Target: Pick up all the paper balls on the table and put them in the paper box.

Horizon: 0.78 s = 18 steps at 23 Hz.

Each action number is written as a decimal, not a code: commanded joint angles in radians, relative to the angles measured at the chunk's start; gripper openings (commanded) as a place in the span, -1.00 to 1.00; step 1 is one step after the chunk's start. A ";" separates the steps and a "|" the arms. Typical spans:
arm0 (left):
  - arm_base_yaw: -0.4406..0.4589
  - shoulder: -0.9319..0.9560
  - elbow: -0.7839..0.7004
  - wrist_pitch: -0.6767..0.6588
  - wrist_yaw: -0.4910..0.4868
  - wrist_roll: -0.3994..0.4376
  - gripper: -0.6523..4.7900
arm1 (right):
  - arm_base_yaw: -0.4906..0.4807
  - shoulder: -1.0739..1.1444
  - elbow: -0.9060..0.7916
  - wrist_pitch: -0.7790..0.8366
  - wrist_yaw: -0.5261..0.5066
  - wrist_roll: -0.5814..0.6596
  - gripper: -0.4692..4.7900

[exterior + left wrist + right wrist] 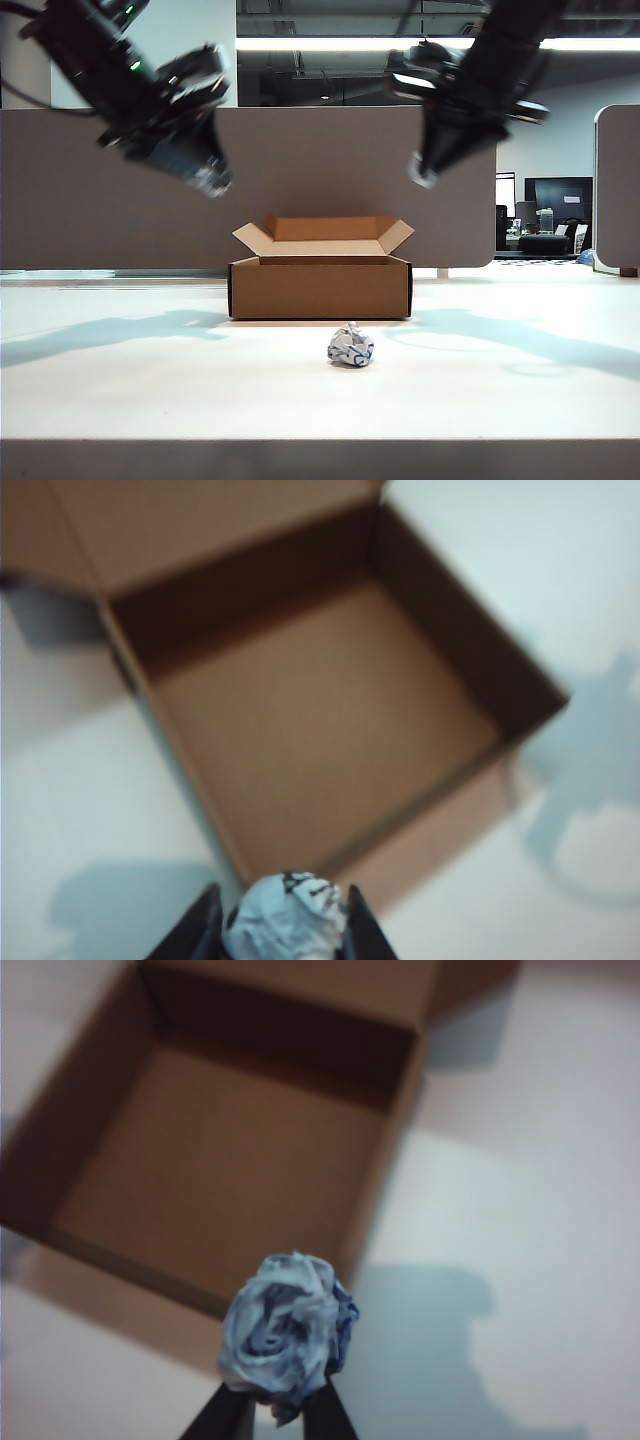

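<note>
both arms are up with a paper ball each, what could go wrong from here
1. In both wrist views the held balls sit near the paper box's rim, not over its empty floor. Released now, the ball in the left claw or the right claw might hit a wall or flap and roll onto the table.
2. Both arms lean toward the same box from opposite sides, so they could crowd each other above it.
3. A third paper ball lies in front of the box and could be forgotten.

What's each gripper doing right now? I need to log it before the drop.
Left gripper: closed on a paper ball, raised left of the paper box.
Right gripper: closed on another paper ball, raised right of it.
</note>
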 commanded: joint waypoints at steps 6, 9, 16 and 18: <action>0.000 0.234 0.216 0.069 0.179 -0.092 0.05 | 0.046 0.290 0.334 0.006 -0.083 -0.003 -0.53; 0.000 0.292 0.254 0.069 0.216 -0.106 0.06 | 0.046 0.354 0.355 0.028 -0.084 -0.003 -0.31; 0.000 0.289 0.256 0.046 0.212 -0.106 0.06 | 0.046 0.370 0.354 -0.006 -0.099 -0.003 0.00; 0.000 0.245 0.256 -0.066 0.213 -0.096 0.03 | 0.046 0.328 0.354 -0.121 -0.098 -0.003 0.00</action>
